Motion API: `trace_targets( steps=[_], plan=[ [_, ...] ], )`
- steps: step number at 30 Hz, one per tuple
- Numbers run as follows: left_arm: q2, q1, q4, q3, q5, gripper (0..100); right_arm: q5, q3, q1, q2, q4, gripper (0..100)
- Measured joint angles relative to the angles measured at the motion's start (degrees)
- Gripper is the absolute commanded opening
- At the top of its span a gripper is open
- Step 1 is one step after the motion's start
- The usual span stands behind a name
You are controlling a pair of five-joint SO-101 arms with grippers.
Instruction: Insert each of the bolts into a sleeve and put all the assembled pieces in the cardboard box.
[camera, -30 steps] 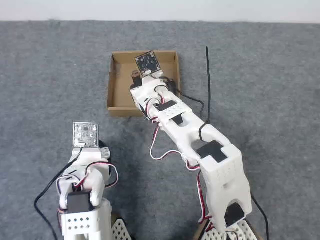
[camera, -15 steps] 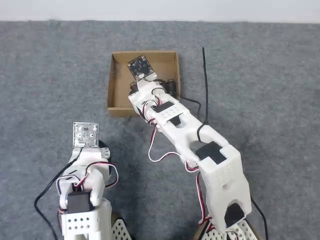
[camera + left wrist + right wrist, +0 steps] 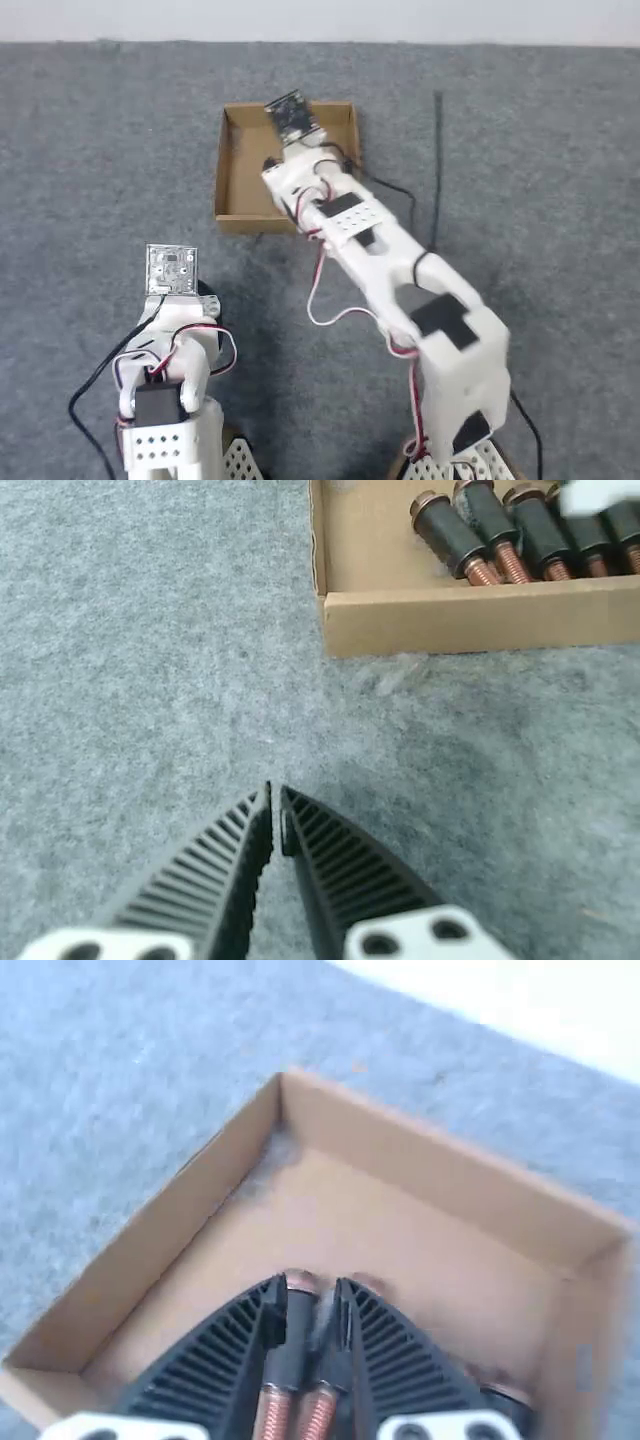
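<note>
Swung toward the far wall of the brown cardboard box [image 3: 420, 1175], the right claw [image 3: 310, 1310] sits slightly apart. Lift it straight up, clear of the copper bolts in black sleeves [image 3: 455, 535]. The left claw [image 3: 277, 810] is together.

Assembled pieces [image 3: 455, 545] in cardboard box [image 3: 480, 620], right pincer [image 3: 310, 1290] above (left pincer [image 3: 275, 800] shut)

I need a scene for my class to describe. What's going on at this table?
The right gripper is rising above the box, its jaws slightly apart over the assembled pieces, which lie in a row along the box's near wall. The left gripper is empty, with its jaws shut, and sits low over the carpet short of the box.
</note>
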Motion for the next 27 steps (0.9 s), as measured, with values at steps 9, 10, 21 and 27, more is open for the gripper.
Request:
trace_targets(
  steps=[9, 10, 21, 27],
  plan=[
    [0.0, 0.0, 0.0, 0.0, 0.0, 1, 0.0, 14.9, 6.9, -17.9, 0.0, 5.8],
    [0.0, 0.0, 0.0, 0.0, 0.0, 1, 0.0, 16.7, 7.6, -20.0, 0.0, 5.8],
    [0.0, 0.0, 0.0, 0.0, 0.0, 1, 0.0, 38.4, 16.4, -48.7, 0.0, 5.8],
    [0.0, 0.0, 0.0, 0.0, 0.0, 1, 0.2, 50.5, 20.4, -64.0, 0.0, 5.8]
  ],
)
